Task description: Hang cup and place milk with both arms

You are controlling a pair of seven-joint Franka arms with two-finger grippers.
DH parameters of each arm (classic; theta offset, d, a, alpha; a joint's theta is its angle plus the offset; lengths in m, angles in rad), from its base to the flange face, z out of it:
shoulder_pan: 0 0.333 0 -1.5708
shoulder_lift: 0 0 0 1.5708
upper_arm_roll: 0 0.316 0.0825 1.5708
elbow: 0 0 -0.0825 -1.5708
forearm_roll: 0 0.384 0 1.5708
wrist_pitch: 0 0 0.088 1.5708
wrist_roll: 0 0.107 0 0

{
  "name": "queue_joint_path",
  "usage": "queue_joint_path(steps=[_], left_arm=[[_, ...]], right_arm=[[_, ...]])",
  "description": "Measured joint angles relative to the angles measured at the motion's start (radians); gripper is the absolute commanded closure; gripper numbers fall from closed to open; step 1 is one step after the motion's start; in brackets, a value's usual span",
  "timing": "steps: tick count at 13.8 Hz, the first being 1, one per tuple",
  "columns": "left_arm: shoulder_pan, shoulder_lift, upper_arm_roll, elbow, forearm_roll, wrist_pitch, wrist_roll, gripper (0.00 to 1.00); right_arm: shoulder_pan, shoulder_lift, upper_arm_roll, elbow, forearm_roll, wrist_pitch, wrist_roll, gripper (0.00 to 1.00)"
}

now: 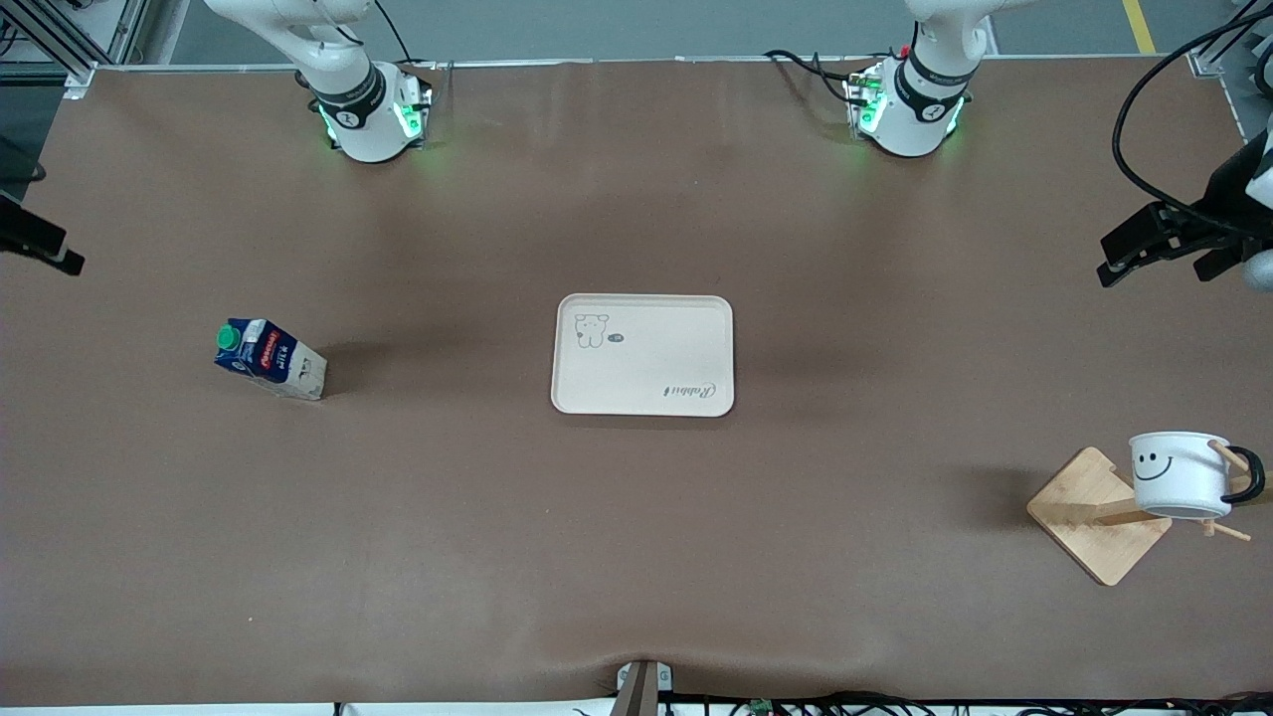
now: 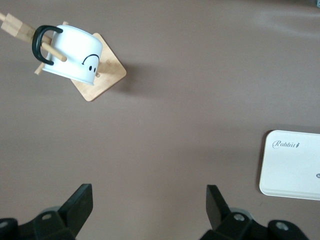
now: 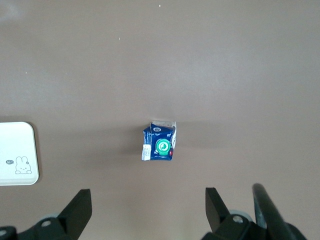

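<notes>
On the matte brown table (image 1: 636, 517), near its middle, lies a flat cream tray (image 1: 642, 354) with rounded corners, a small rabbit drawing in one corner and the script word "Rabbit" in another. Toward the right arm's end stands the milk (image 1: 269, 358), a small boxy carton with a dark blue upper part, a red label, a whitish base and a round green screw cap (the right wrist view looks straight down onto that cap (image 3: 162, 146)). Toward the left arm's end, nearer the front camera than the tray, a pale wooden rack (image 1: 1099, 514) rests on a square plank base, and the cup (image 1: 1181, 474) hangs on it: a smooth white mug with a thin dark rim and a black smiley, its black loop handle threaded over a round wooden peg.

High over the table's edge at its own end, the left gripper (image 1: 1154, 244) has its black fingers (image 2: 80, 202) spread wide with nothing between them. Above the carton, the right gripper (image 3: 148, 207) also has its fingers well apart and empty.
</notes>
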Motion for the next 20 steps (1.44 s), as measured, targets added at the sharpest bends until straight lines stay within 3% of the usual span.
queue_joint_path(steps=[2, 6, 11, 20], left_arm=[[-0.104, -0.041, 0.087, -0.045, -0.002, -0.003, -0.034, 0.00], [-0.262, -0.118, 0.203, -0.124, -0.002, -0.003, -0.067, 0.00], [-0.290, -0.137, 0.211, -0.163, -0.002, -0.002, -0.066, 0.00], [-0.290, -0.121, 0.217, -0.151, -0.002, 0.002, -0.066, 0.00]], right_arm=[[0.000, -0.062, -0.003, -0.100, -0.001, 0.045, -0.024, 0.00], [-0.001, -0.069, -0.004, -0.120, -0.001, 0.102, -0.089, 0.00], [-0.001, -0.063, -0.003, -0.105, -0.001, 0.102, -0.091, 0.00], [0.000, -0.055, 0.002, -0.103, -0.033, 0.103, -0.054, 0.00]])
